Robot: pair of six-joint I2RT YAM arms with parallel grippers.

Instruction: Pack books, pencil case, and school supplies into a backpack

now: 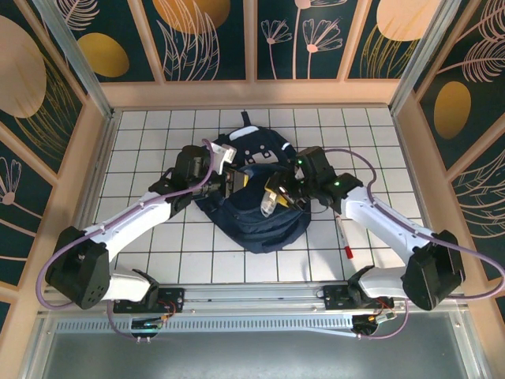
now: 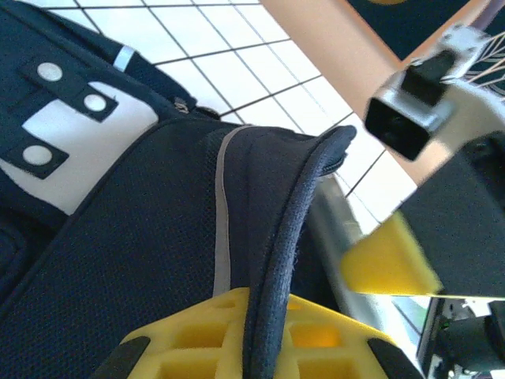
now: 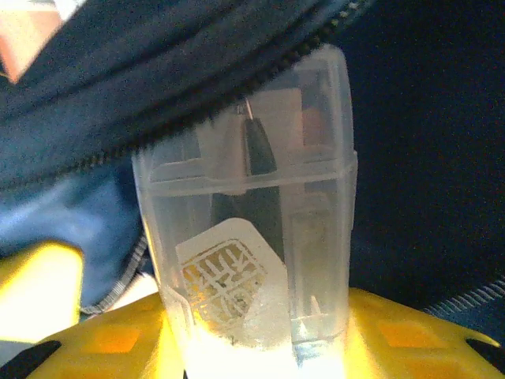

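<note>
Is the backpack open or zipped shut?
Open: the left gripper holds the backpack rim lifted, and the clear case in the right gripper noses under its zipper edge.

This is looking like a robotics lab test cell: a left arm (image 1: pixel 134 217) and a right arm (image 1: pixel 387 225) are sitting bolted to an aluminium rail (image 1: pixel 252 294) at the edge of a white gridded worktop (image 1: pixel 213 264). Purple cables (image 1: pixel 59 251) are looping off them, and leaf-patterned panels (image 1: pixel 205 35) in wooden frames are boxing it in.
</note>
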